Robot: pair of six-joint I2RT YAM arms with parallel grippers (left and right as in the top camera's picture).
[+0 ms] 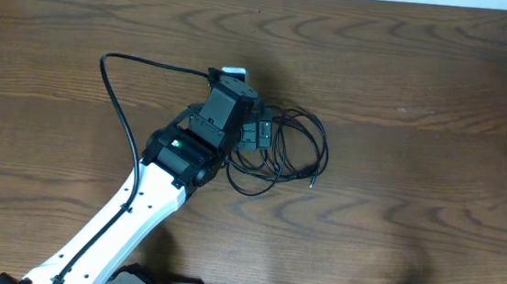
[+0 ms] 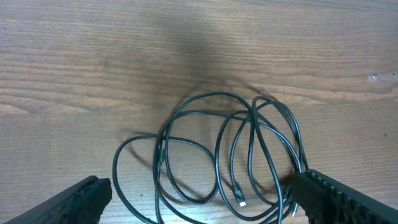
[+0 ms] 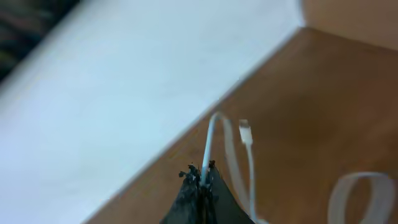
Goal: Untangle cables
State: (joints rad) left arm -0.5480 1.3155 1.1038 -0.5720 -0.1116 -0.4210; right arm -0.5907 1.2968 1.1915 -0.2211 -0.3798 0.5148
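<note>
Black tangle left of centre, white cord pinched at the right edge.

On the dark brown wood-grain tabletop [image 1: 406,82] I have the left hand [image 2: 202,190] hovering with its fingers spread wide, holding nothing, over the overlapping loops of thin black rubbery cord [image 2: 252,134], which lie a little left of centre, well apart from every edge. The right hand [image 3: 202,171] is closed tight on the thin white cord [image 3: 205,149] by the right edge, with its small white plug [image 3: 245,132] free just beyond. I judge these cords light, limp and springy, so the loops will drag along together. I would grip the black cord near its small metal-tipped plug end [image 2: 240,200], which lies loose inside the loops, and draw it out slowly.
</note>
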